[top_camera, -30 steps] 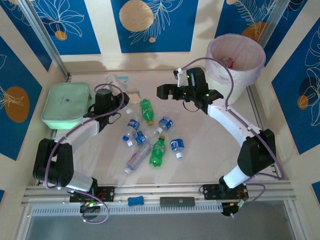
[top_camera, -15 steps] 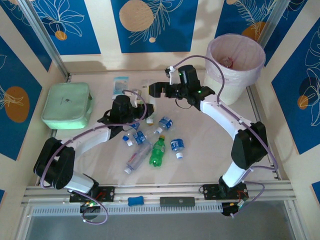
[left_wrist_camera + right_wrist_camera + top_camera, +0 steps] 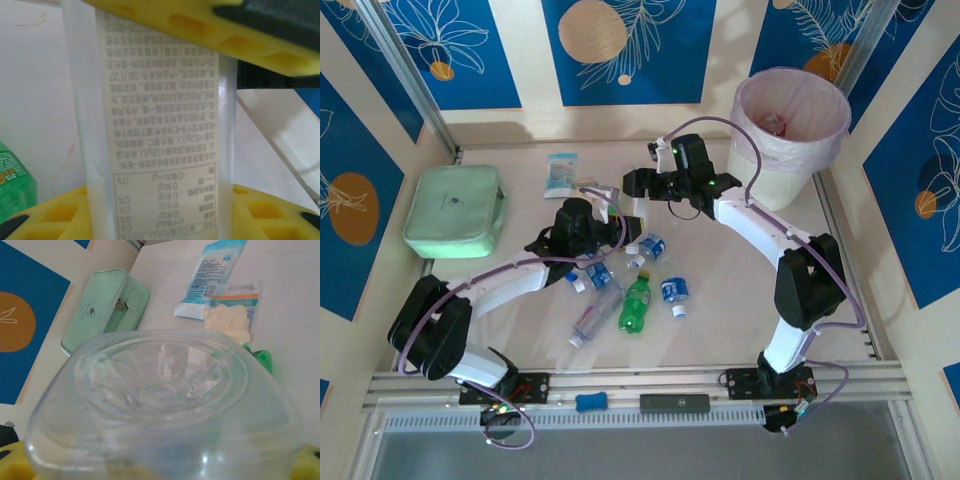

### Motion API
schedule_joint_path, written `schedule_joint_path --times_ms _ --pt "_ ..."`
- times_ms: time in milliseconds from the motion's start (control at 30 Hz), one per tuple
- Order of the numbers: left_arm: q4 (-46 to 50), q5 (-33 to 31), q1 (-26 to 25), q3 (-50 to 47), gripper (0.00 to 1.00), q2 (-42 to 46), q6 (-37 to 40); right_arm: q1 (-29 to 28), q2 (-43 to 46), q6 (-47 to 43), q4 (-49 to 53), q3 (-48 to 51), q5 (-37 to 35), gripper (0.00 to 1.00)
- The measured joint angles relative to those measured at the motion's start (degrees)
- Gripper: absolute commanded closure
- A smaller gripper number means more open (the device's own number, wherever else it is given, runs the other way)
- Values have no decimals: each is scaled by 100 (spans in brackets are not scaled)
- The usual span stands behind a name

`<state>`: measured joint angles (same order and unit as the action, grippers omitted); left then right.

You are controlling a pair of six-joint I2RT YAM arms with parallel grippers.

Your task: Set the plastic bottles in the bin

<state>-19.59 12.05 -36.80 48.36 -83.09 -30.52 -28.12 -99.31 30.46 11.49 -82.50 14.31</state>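
Observation:
Several plastic bottles lie mid-table: a green one [image 3: 636,300], a crushed clear one [image 3: 593,318] and small blue-labelled ones [image 3: 674,290] [image 3: 651,245]. My left gripper [image 3: 616,222] sits at the cluster's far edge. In the left wrist view it [image 3: 160,120] is shut on a clear bottle [image 3: 155,100] with a white printed label, and a green bottle [image 3: 11,187] lies beside it. My right gripper [image 3: 632,183] hovers just beyond, left of the bin [image 3: 790,165]. Its wrist view shows a clear bottle [image 3: 160,390] base-on, held between the yellow fingers [image 3: 10,465].
A mint-green zip pouch [image 3: 453,210] [image 3: 107,307] lies at the left. A blue-white packet [image 3: 561,170] [image 3: 212,270] and a packet of cream pieces [image 3: 230,315] lie at the back. White caps sit on some of the bottles. The bin's liner holds some items.
The left arm swung right from beside the pouch onto the bottle cluster, covering the far green bottle. The right gripper moved left, away from the bin.

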Motion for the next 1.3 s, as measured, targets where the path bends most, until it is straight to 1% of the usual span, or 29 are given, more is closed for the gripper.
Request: schedule_joint_path --times_ms 33,100,167,233,267,400,533,667,800,1000,1133,1300 --pt "-20 2 0 0 50 0 0 11 0 4 -2 0 39 50" --pt "-50 -4 0 0 38 0 9 37 0 0 -35 0 70 52" --pt "-50 -26 0 0 18 0 37 61 4 17 -37 2 83 53" --pt "-52 -46 -7 0 5 9 46 87 9 9 -37 2 72 54" --pt "-48 -70 -17 0 0 24 85 114 9 2 -33 2 68 54" --pt "122 -343 -24 0 0 210 221 295 57 -90 103 2 -37 54" --pt "382 -929 -4 -2 0 527 306 629 262 -361 551 -173 -258 54" --pt "739 -1534 140 -33 0 702 299 1049 463 -743 933 -883 -529 54" --pt "1062 -1895 435 -173 0 732 144 1432 553 -1204 1198 -1910 -861 53" --pt "1200 -2009 885 -509 0 734 -232 1991 579 -1731 1209 -3156 -1534 54" --pt "1200 -2026 960 -612 0 734 -409 2345 420 -1982 1108 -3807 -2046 54" --pt "1200 -2033 968 -619 0 734 -494 2653 -96 -2286 942 -4529 -2726 54"
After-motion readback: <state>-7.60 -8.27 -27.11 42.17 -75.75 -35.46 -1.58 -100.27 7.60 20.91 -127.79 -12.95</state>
